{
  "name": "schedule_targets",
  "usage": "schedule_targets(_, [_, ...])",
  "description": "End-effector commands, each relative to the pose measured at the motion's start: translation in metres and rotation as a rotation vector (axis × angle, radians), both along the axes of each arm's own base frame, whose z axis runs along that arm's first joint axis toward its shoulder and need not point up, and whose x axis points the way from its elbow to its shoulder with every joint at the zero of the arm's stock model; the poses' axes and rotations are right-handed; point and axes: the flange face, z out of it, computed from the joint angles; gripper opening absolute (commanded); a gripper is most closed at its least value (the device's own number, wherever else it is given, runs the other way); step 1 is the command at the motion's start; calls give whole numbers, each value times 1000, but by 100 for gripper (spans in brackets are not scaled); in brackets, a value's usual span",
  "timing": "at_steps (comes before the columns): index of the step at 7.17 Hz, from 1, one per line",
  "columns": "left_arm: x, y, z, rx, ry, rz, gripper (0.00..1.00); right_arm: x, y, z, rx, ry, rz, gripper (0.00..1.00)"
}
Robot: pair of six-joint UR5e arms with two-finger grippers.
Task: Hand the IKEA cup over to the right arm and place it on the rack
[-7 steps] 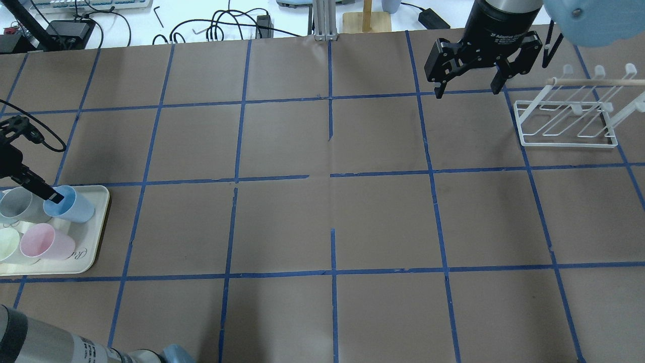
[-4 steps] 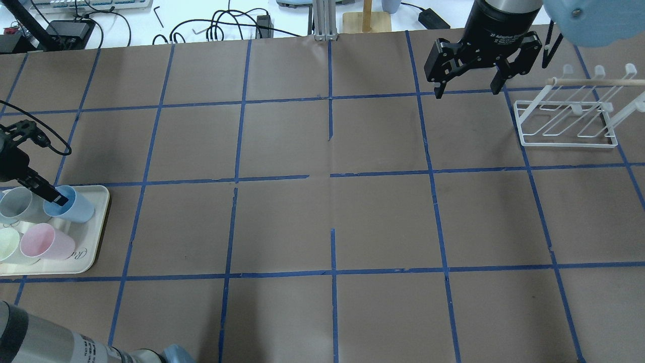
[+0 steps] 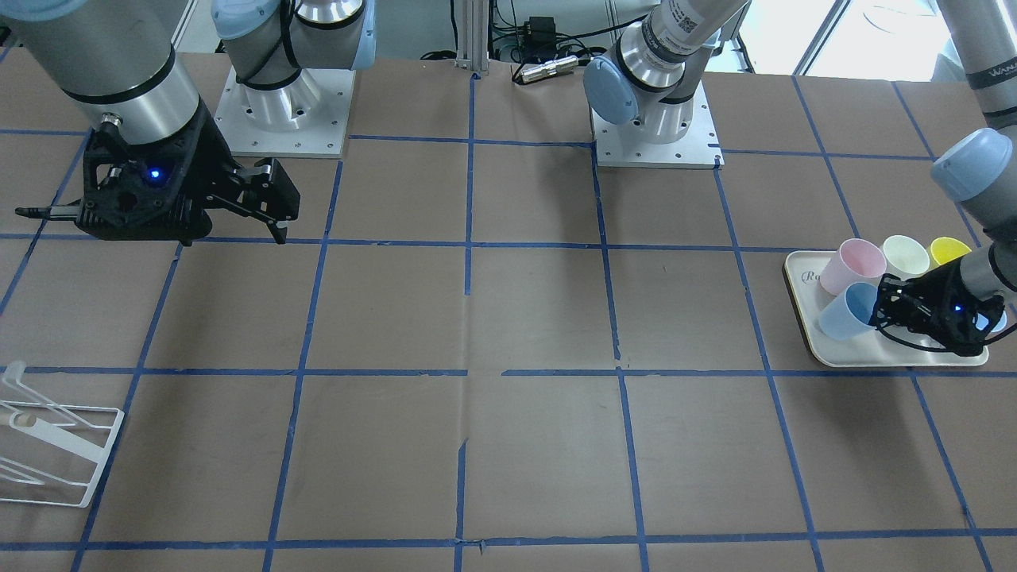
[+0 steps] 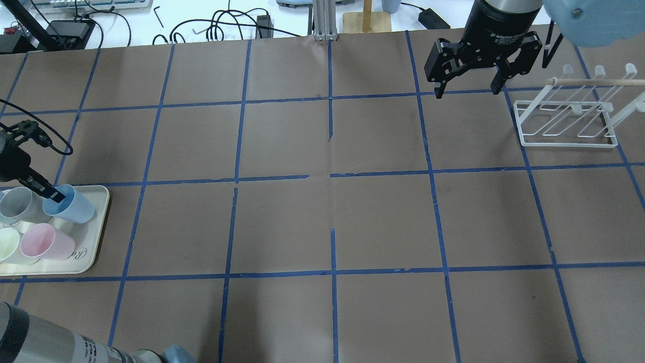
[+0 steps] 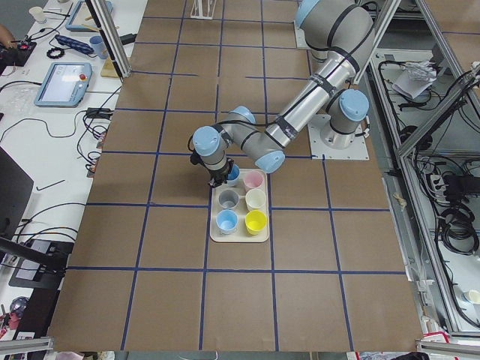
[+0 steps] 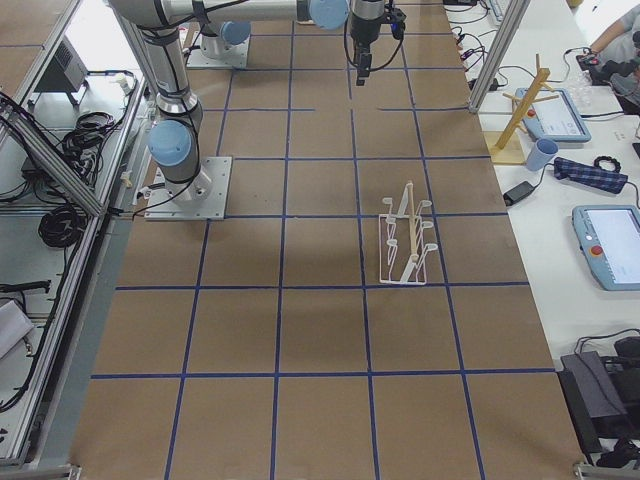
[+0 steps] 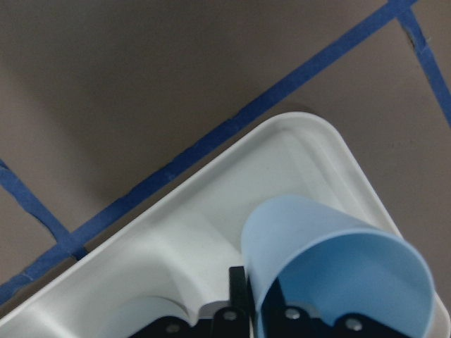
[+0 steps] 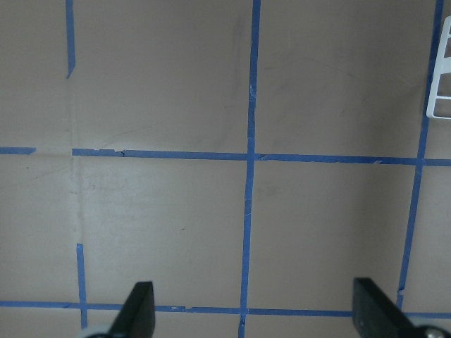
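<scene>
I am on the first step, the pick-up. My left gripper (image 4: 54,197) pinches the wall of the IKEA cup (image 4: 75,207), with one finger inside the mouth and one outside it. The cup sits in the far corner of the cream tray (image 4: 99,237). A grey cup (image 4: 17,204) is just behind the outer finger and a pink cup (image 4: 43,241) is near. I think the next move is to lift straight up so the fingers do not bump those two. Then I carry the cup across the table to the other arm. My right gripper (image 4: 468,92) hangs over the bare table with its fingers spread wide and nothing between them. It is well apart from the cup. The white wire rack (image 4: 567,123) stands just past its outer finger. The cup is small, pale blue and smooth, with no handle, and wider at the mouth. It looks a little tipped. Its bottom has not left the tray.
</scene>
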Motion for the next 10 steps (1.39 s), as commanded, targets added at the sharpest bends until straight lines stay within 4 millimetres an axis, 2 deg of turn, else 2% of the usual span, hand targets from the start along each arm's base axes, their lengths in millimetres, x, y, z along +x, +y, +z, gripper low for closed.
schedule_targets(1, [-36,-3,28,12,102,77,0,-1,0,-1,6,1,3,100])
schedule_targets(3, [-70,-9,75,53,347,308,0,-2,1,-1,11,0,3,100])
schedule_targets(5, [-116,-21,125,175,571,499,0,-2,0,-2,11,1,3,100])
schedule_targets(6, [-136,-24,140,240,693,561,0,-3,1,-4,20,1,5,100])
schedule_targets(7, [-152,-24,140,309,815,629,0,-5,0,-3,15,1,11,100])
schedule_targets(8, [-173,-26,139,358,862,633,0,-11,-3,-2,4,3,51,100])
schedule_targets(10, [-223,-33,137,442,1045,723,0,-36,-7,-3,12,-12,76,100])
